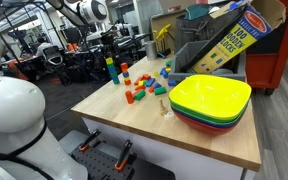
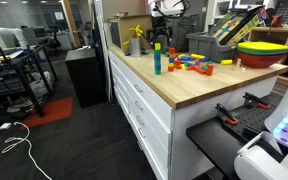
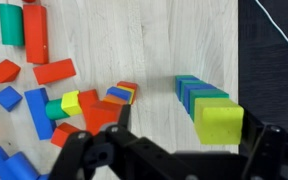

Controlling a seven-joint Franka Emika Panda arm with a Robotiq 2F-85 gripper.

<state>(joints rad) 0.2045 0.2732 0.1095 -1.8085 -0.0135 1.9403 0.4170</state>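
Observation:
A tower of stacked blocks (image 3: 208, 108) stands upright on the wooden table (image 3: 154, 50), topped by a yellow-green block (image 3: 218, 122) over blue and green ones. It also shows as a thin tower (image 1: 111, 68) and as the same tower (image 2: 157, 58) in both exterior views. My gripper (image 3: 197, 128) hangs above the tower's top, open, with nothing between its black fingers (image 3: 120, 122). The tower's top sits between the fingers in the wrist view, nearer the right one. Left of the tower lies a pile of loose blocks (image 3: 44, 85) in red, blue, green, orange and yellow.
Stacked bowls (image 1: 209, 100), yellow on top, sit near a table corner, also seen as bowls (image 2: 262, 52). A tilted wood-blocks box (image 1: 239, 35) stands behind them. Loose blocks (image 2: 189, 63) spread beside the tower. The table edge (image 3: 236, 60) runs close to the tower.

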